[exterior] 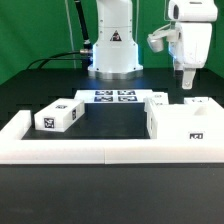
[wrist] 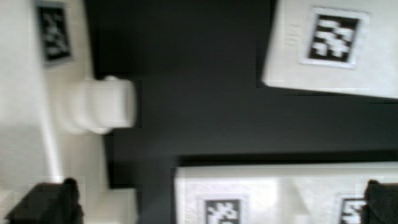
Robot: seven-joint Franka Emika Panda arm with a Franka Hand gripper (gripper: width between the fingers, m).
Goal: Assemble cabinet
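Observation:
The cabinet lies in loose white tagged parts. A large boxy part stands at the exterior view's right, a smaller block at its left, and two small pieces behind the large part. My gripper hangs above the right-hand pieces, apart from them. In the wrist view my gripper is open and empty, its dark fingers far apart. Below it lie a tagged white part, another tagged part and a piece with a rounded knob.
A low white border wall runs round the front and sides of the work area on the black table. The marker board lies at the back middle, before the robot base. Green curtain behind.

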